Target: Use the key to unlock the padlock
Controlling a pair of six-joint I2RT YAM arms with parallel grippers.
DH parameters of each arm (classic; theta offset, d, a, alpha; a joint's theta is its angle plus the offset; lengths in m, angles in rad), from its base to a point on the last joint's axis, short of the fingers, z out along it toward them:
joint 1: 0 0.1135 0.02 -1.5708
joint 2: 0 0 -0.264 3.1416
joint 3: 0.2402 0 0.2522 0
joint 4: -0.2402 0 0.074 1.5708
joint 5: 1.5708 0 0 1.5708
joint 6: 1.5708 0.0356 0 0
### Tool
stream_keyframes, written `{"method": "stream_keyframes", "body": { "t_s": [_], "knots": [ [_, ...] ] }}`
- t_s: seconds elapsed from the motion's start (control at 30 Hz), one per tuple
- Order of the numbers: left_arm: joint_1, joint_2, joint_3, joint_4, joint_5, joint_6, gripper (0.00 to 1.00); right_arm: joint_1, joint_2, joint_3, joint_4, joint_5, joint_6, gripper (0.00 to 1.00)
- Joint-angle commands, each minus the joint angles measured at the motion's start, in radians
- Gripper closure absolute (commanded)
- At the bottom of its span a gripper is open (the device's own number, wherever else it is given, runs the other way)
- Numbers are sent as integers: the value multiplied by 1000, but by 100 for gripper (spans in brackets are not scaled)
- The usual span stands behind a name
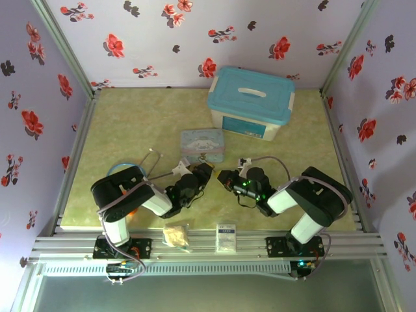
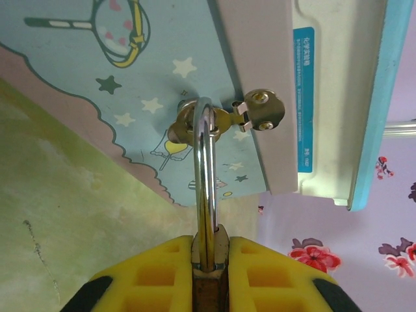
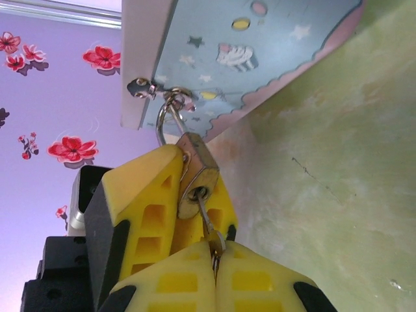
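Note:
The brass padlock [image 3: 195, 175] hangs by its silvery shackle [image 2: 205, 169] from the clasp [image 2: 201, 123] of the pastel cartoon tin [image 1: 203, 144]. My left gripper [image 2: 209, 244] is shut on the padlock's body, yellow fingers [image 3: 146, 208] on both sides. The slim key [image 3: 208, 218] sticks out of the keyhole in the padlock's underside. My right gripper [image 3: 214, 250] is shut on the key's head. In the top view, the left gripper [image 1: 207, 174] and right gripper [image 1: 224, 177] meet tip to tip just in front of the tin.
A white storage box with a blue lid [image 1: 250, 103] stands behind the tin at the back right. A stethoscope [image 1: 153, 159] lies left of the tin. A small packet [image 1: 177, 234] and a white card [image 1: 226, 235] rest on the front rail.

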State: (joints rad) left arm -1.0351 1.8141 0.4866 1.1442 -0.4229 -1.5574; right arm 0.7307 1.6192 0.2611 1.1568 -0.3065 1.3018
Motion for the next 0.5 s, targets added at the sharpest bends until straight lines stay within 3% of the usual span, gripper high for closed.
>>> {"method": "stream_keyframes", "body": {
  "t_s": [0.0, 0.47],
  "knots": [
    [-31, 26, 46, 22, 183, 37, 100, -19, 26, 49, 224, -108, 67, 100],
    [-16, 12, 27, 53, 200, 28, 100, -105, -65, 17, -38, -157, -50, 100]
  ]
}}
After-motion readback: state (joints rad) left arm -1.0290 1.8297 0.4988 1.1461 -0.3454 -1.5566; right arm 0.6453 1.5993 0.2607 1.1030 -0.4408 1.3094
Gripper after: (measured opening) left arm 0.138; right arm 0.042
